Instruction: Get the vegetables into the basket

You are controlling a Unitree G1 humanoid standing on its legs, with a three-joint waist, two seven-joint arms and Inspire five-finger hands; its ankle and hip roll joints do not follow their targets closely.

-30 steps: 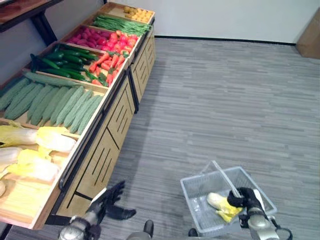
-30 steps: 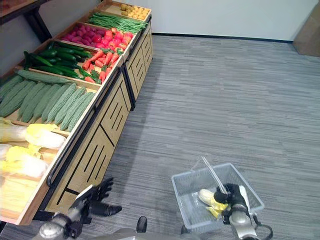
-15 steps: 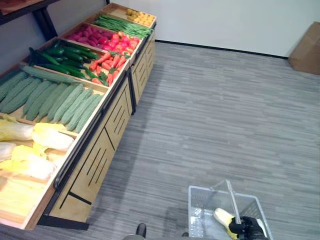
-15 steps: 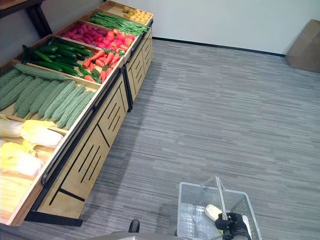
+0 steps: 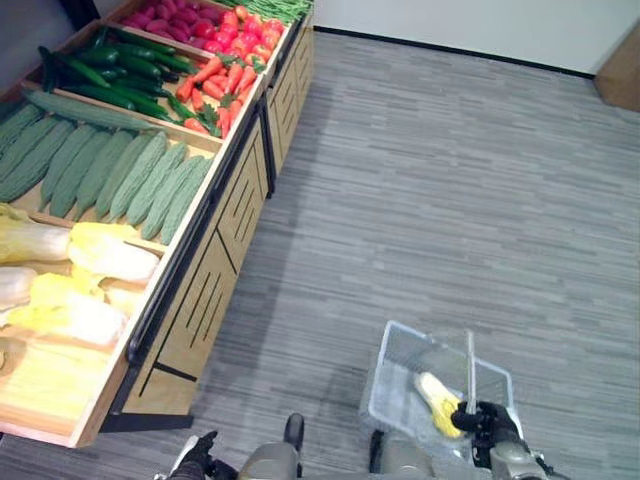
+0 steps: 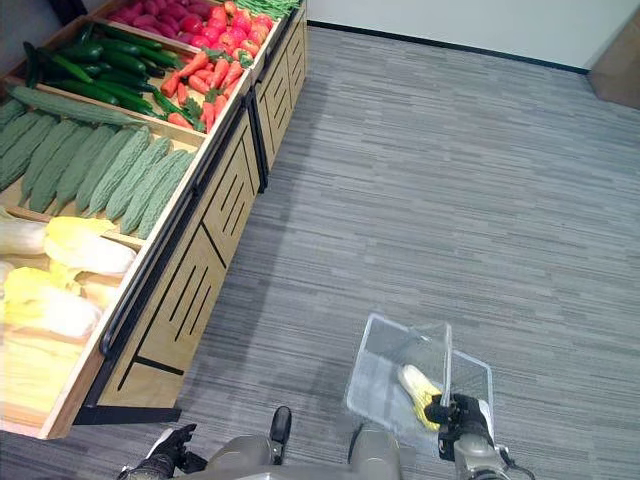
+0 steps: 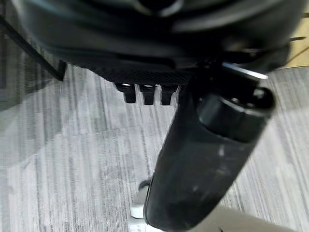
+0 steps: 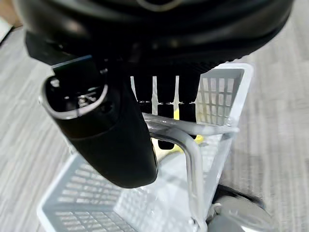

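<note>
A grey mesh basket (image 5: 395, 385) hangs over the floor at the lower right. My right hand (image 5: 482, 422) is shut on its upright handle (image 5: 468, 365); in the right wrist view the fingers (image 8: 164, 108) curl over the handle bar (image 8: 190, 128). A pale yellow napa cabbage (image 5: 436, 398) lies inside the basket. More napa cabbages (image 5: 95, 262) lie in the nearest bin of the wooden produce stand (image 5: 215, 260) on the left. My left hand (image 5: 197, 455) hangs low at the bottom edge, relaxed, holding nothing; its fingers (image 7: 144, 93) show above bare floor.
Farther bins on the stand hold bitter gourds (image 5: 115, 175), cucumbers (image 5: 110, 75), carrots (image 5: 215, 85) and red vegetables (image 5: 195, 15). A cardboard box (image 5: 625, 70) stands at the far right by the wall. Grey striped floor (image 5: 450, 200) stretches between stand and basket.
The view has shifted and tilted down. My left hand, raised with spread fingers a second ago, has dropped to the bottom edge. My right hand has kept hold of the basket handle.
</note>
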